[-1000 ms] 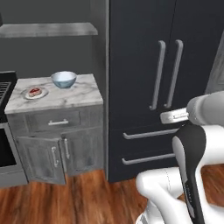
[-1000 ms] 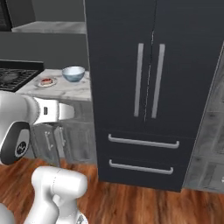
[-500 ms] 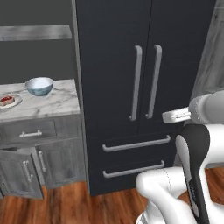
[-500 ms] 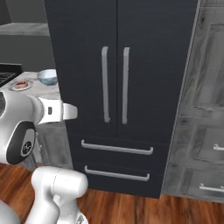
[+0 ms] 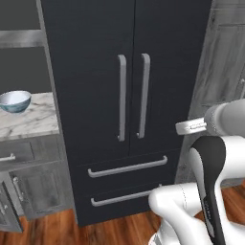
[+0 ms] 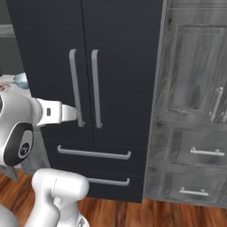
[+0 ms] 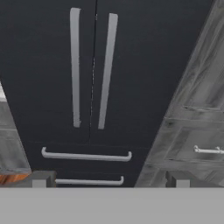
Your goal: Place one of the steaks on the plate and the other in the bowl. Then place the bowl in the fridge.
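Note:
The fridge [image 5: 95, 72] is a tall black double-door unit with two vertical grey bar handles and two lower drawers. It stands straight ahead in the right base view [image 6: 119, 66] and in the hand view [image 7: 144, 65]. The pale blue bowl [image 5: 14, 101] sits on the marble counter at far left, and it also appears small beside the fridge [image 6: 20, 80]. What lies inside the bowl is hidden. The plate and the steaks are mostly out of view. My gripper [image 7: 109, 181] is open, fingertips wide apart, nothing between them, facing the fridge doors from a distance.
Grey wood cabinets and drawers [image 6: 195, 111] stand to the right of the fridge. A grey cabinet with a drawer [image 5: 19, 158] sits under the marble counter [image 5: 33, 122] at left. Wooden floor [image 6: 155, 215] lies in front.
The base has driven to the right, so the whole scene slid left: the fridge is now central and closer, and the counter with the bowl has moved to the left edge. The gripper stays open.

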Motion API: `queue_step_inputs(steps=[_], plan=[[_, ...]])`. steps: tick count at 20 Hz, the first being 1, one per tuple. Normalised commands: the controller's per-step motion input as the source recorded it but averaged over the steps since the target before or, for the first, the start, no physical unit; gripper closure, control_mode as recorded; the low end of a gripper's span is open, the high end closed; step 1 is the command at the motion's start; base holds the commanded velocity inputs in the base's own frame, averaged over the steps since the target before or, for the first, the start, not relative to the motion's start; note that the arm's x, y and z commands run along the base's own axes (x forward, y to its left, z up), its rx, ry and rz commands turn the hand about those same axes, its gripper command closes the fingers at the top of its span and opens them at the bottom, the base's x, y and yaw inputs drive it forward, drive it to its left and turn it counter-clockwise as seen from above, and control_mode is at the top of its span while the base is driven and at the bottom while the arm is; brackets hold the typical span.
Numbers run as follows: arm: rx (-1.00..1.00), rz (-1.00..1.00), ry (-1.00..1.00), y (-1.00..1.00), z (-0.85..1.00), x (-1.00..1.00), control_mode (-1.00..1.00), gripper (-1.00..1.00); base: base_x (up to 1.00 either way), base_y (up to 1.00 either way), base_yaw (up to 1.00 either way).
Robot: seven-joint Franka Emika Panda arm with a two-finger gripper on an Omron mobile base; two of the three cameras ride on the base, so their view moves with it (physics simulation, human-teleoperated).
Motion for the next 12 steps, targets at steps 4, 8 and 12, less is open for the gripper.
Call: queue_step_inputs(steps=[4,8,12], plan=[[0.0,0.0,0.0,0.0,0.0,0.0,1.0,-1.0,0.1,-0.16,0.0],[0.0,0.0,0.0,0.0,0.0,0.0,1.0,-1.0,0.39,0.0,0.0],[0.0,0.0,0.0,0.0,0.0,0.0,1.0,-1.0,0.21,0.0,-0.02]])
